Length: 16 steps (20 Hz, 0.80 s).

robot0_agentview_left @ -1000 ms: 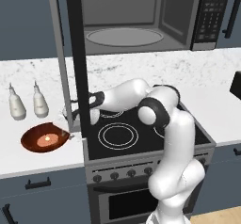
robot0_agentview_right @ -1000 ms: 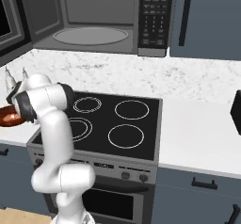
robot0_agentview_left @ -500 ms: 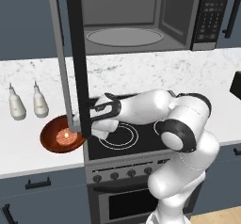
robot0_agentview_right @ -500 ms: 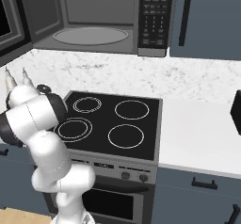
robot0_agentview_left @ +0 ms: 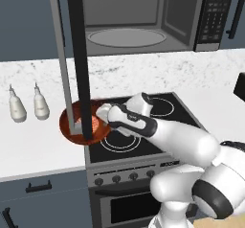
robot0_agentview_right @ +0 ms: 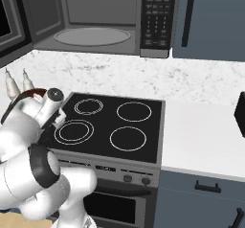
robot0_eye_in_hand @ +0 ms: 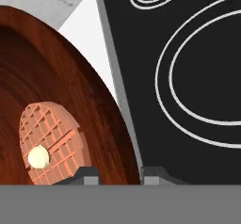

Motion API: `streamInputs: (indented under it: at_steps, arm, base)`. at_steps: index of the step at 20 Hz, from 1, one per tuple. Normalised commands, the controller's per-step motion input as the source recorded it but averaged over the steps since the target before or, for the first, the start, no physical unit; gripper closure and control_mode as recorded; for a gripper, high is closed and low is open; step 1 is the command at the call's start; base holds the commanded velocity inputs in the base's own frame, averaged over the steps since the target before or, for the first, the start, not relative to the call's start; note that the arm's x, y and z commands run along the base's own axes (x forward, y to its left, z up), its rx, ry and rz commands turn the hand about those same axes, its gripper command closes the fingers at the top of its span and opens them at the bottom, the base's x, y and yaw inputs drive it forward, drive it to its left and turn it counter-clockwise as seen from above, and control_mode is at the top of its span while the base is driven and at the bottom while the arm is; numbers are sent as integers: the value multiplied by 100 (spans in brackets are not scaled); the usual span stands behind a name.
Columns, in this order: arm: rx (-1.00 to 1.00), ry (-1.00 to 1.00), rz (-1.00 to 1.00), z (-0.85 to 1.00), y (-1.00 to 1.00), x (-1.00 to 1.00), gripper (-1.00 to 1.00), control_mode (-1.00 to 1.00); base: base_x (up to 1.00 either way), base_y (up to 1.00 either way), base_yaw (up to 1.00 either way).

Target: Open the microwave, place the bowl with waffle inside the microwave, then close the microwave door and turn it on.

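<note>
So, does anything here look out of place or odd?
Nothing is spilled or damaged. The shallow reddish-brown bowl with the small round waffle sits partly over the black stove's left edge, gripped at its rim by the tool, under the open microwave door.

Place: a rendered home kitchen.
Evidence: a black four-burner stove set in a white marbled counter.
Above the stove: an over-range microwave, standing open.
Beside the microwave: blue-grey cabinets.
</note>
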Motion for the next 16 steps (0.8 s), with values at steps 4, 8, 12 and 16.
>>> streamInputs:
  at_steps: [4, 8, 12, 16]
  arm:
    - [1, -2, -9, 74, -91, -41, 100, -100]
    - [2, 0, -12, 76, -86, -44, 100, -100]
    - [2, 0, -15, 74, -82, -56, 100, -100]
    - [4, -1, -15, 81, -72, -70, 100, -100]
  base:
    - [0, 0, 0]
    - [0, 0, 0]
    - [0, 0, 0]
    - [0, 0, 0]
